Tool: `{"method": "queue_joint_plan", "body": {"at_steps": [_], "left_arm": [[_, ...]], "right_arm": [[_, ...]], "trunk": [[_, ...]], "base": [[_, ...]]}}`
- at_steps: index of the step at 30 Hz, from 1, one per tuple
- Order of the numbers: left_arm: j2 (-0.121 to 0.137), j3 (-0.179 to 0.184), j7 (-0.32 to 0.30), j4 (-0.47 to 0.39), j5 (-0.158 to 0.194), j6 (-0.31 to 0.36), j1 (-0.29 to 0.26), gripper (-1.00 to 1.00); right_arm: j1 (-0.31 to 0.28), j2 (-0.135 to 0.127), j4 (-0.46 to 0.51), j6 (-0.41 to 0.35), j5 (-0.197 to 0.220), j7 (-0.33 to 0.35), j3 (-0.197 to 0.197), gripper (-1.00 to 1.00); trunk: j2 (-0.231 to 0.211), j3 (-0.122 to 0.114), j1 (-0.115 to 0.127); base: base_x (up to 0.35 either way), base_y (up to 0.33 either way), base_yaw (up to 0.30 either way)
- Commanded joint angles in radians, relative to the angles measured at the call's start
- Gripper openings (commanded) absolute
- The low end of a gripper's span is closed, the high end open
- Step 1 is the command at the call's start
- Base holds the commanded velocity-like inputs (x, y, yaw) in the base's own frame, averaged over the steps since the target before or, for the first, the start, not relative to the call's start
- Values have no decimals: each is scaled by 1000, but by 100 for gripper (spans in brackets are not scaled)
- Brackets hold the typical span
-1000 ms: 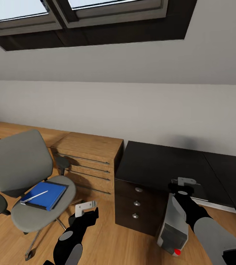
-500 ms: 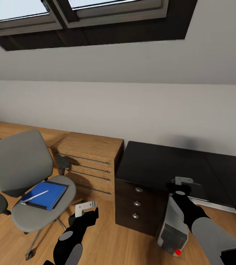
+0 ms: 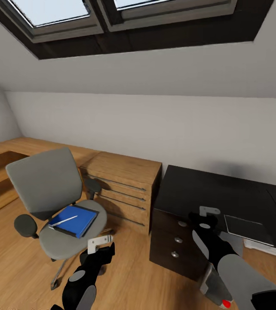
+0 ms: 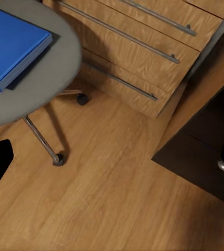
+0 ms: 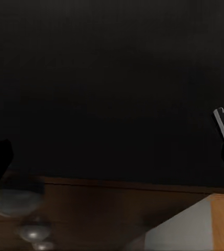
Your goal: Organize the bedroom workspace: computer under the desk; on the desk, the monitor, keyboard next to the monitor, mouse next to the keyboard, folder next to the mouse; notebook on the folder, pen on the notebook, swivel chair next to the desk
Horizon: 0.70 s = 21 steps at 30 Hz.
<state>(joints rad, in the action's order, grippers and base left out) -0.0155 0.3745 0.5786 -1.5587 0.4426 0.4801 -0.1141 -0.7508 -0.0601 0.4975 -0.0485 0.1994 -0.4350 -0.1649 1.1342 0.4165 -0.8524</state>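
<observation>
Right now the blue folder (image 3: pixel 74 220) is lying on the swivel chair (image 3: pixel 47 193) at nine o'clock, pen (image 3: pixel 63 221) resting on top. Both grippers, left (image 3: pixel 100 243) and right (image 3: pixel 209 212), are hovering; whether either is open, I cannot tell. At three o'clock the desk (image 3: pixel 207 193) is carrying a dark notebook (image 3: pixel 247 224).

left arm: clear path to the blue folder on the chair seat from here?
Probably yes. The folder lies exposed on the swivel chair seat with the pen on top, and nothing stands between it and the left hand. Reach itself can't be judged.

Blue folder (image 3: pixel 74 220), grey chair (image 3: pixel 47 189), black desk (image 3: pixel 207 191), wood-grain cabinet (image 3: pixel 127 185).
</observation>
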Motion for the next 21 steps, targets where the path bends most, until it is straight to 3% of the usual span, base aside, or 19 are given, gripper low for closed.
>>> {"method": "queue_joint_plan", "body": {"at_steps": [1,11,12,18,21], "left_arm": [[1,1,9,-1,9,2,-1,100],[2,1,10,-1,8,2,-1,100],[2,1,10,-1,8,2,-1,100],[2,1,12,-1,8,2,-1,100],[2,1,11,-1,8,3,-1,100]], "right_arm": [[0,-1,2,-5,8,-8,-8,100],[1,-1,3,-3,-3,-9,-10,100],[1,0,2,5,-26,-8,-10,100],[2,1,1,37,-68,-9,-11,100],[2,1,0,53,-85,-9,-10,100]], "trunk": [[1,1,0],[1,5,0],[1,6,0],[1,12,0],[1,12,0]], "base": [[0,312,41],[0,323,-1],[60,328,-60],[127,305,-59],[35,47,-6]]}}
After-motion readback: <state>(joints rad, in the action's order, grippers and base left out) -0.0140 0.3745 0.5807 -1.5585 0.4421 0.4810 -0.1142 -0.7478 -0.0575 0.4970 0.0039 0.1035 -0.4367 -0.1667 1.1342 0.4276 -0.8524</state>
